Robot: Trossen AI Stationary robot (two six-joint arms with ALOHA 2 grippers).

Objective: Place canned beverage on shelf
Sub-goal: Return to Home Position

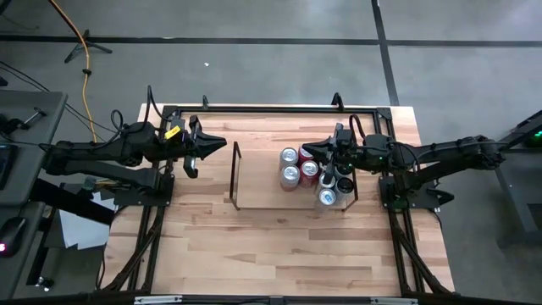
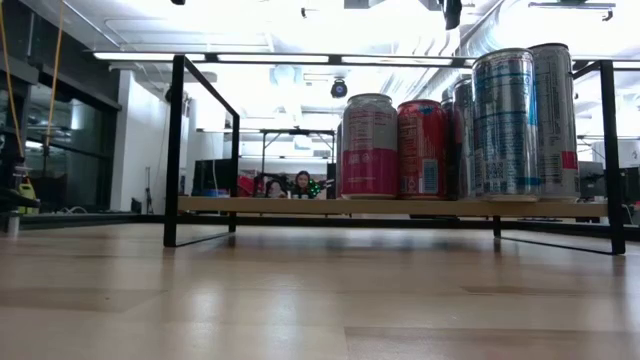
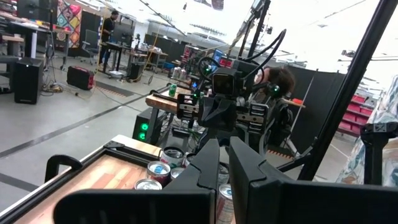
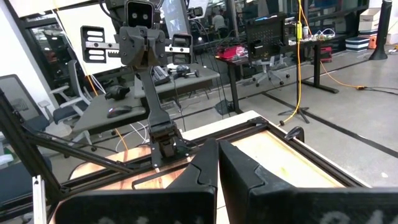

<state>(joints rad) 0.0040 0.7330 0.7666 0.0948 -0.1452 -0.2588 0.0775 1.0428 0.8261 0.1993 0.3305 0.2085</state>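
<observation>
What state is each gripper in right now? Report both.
Left gripper: shut, holding nothing.
Right gripper: shut, holding nothing.

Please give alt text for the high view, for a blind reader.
From above: soda cans stand clustered at the right end of a wire shelf on a wooden table. The right tool is over them; the left tool waits apart.

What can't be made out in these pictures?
- Number of aluminium drink cans on the low black metal-rod shelf: high view, the right gripper covers some; low view, front cans hide others.
- Can label text: blurred, low view; too small, high view.
</observation>
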